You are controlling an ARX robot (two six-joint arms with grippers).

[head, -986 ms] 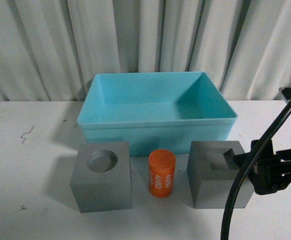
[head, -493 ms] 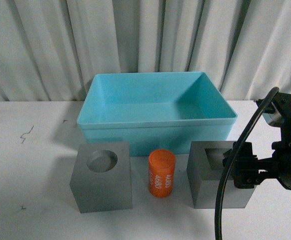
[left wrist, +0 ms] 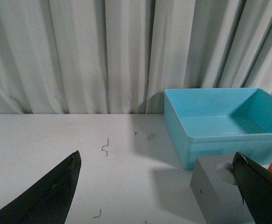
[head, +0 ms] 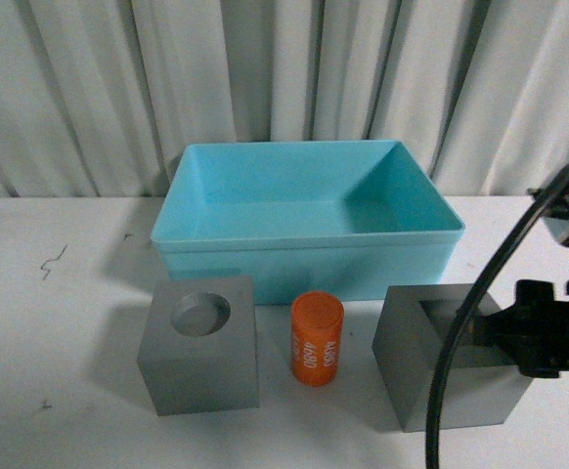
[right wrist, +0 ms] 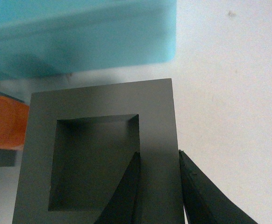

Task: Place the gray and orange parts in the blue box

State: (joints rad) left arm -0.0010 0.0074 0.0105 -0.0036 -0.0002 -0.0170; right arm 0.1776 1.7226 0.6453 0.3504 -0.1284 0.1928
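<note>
Gray cube with the rectangular recess [head: 485,396] is tilted at the near right, in front of the blue box [head: 304,241], its wall clamped by the right tool [right wrist: 159,196]. Left tool [left wrist: 154,156] is spread wide apart above the bench [head: 50,391].

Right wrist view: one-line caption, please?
Right gripper pinches one wall of the gray cube, one finger inside its rectangular recess; blue box beyond.

Behind everything you see a pale grey-white curtain [head: 265,78]. It hangs in deep vertical folds and fills the whole back of the scene, down to the far edge of a white desk [head: 50,322] with a matte top. On the left part of the desk you can find a few small dark marks [head: 52,259]. The light is soft and even, with only faint shadows on the desk.
</note>
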